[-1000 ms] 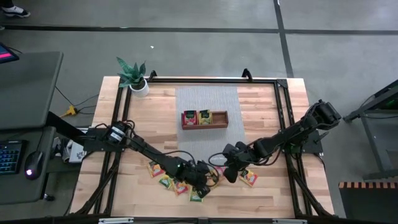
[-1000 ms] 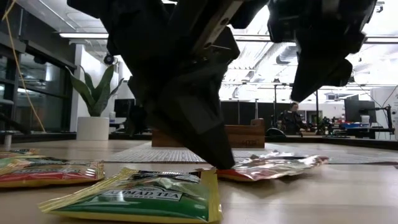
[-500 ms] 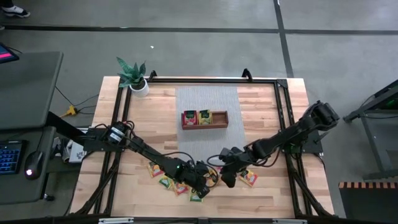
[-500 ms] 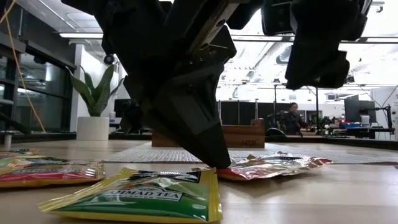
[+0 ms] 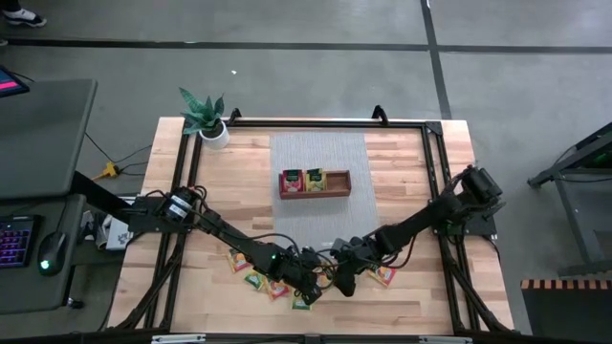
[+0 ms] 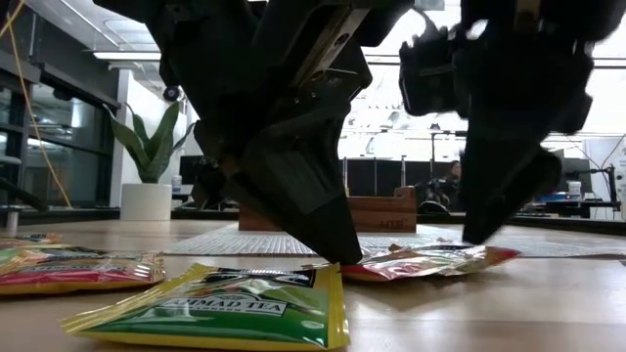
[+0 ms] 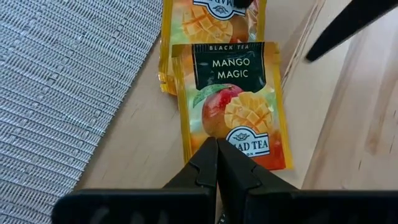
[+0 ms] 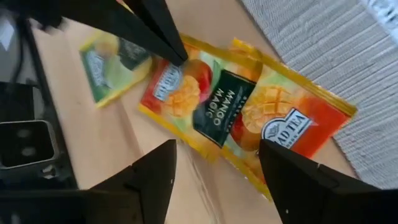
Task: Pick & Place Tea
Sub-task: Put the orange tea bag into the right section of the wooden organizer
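Several tea packets lie flat on the wooden table near its front edge. Two orange mango packets (image 8: pixel 193 99) (image 8: pixel 286 124) overlap, and a green one (image 6: pixel 225 311) lies nearer the front. My left gripper (image 5: pixel 316 277) is shut, its tips down on one mango packet (image 7: pixel 233 99). My right gripper (image 8: pixel 217 180) is open and hangs low over the same two mango packets, one finger on each side of them. I cannot tell whether it touches them. The brown tray (image 5: pixel 337 195) with packets in it stands farther back on a grey mat (image 5: pixel 317 153). My left gripper presses its shut fingertips (image 7: pixel 216 152) down on the mango packet's bottom edge (image 7: pixel 249 146), by the brand label. The fingers slant down from the table's left. The packet lies flat on the table, with its far end against the second mango packet.
More packets (image 5: pixel 251 270) lie left of my left gripper and one (image 5: pixel 383 275) lies right of my right gripper. A potted plant (image 5: pixel 206 117) stands at the far left corner. A black frame (image 5: pixel 325 122) runs along the table's edges. Beyond the table the low view shows a person.
My right gripper has gone toward the table's left and near edge and come down close beside my left gripper, over the mango packets. My left gripper and the packets have kept still.
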You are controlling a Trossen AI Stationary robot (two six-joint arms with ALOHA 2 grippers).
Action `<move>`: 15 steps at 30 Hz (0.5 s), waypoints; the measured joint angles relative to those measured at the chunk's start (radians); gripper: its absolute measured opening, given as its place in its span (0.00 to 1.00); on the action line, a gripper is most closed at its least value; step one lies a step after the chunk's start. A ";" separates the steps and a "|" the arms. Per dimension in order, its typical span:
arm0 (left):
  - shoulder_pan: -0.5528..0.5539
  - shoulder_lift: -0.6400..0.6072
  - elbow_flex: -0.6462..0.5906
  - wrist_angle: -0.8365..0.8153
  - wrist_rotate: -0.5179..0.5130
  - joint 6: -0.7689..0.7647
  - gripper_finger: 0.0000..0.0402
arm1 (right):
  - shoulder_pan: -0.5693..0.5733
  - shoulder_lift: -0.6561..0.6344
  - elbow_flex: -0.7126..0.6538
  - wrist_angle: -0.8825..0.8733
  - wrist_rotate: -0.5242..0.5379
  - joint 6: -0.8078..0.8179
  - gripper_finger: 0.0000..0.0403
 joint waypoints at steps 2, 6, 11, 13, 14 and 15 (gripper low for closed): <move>0.000 0.000 0.000 0.000 -0.001 0.000 0.00 | 0.000 0.027 0.000 0.022 -0.017 0.000 0.57; 0.000 0.000 0.000 0.000 -0.004 0.000 0.00 | 0.000 0.064 0.004 0.087 -0.031 0.000 0.56; 0.001 0.000 -0.001 0.003 -0.004 0.000 0.00 | -0.003 0.074 0.002 0.149 -0.041 0.008 0.53; 0.001 0.000 -0.002 0.006 -0.004 0.000 0.00 | -0.003 0.075 0.001 0.154 -0.044 0.011 0.52; 0.001 0.000 -0.002 0.007 -0.005 0.000 0.00 | -0.003 0.075 0.000 0.152 -0.041 0.015 0.50; 0.001 0.000 -0.002 0.008 -0.005 0.000 0.00 | -0.003 0.075 0.000 0.148 -0.038 0.018 0.49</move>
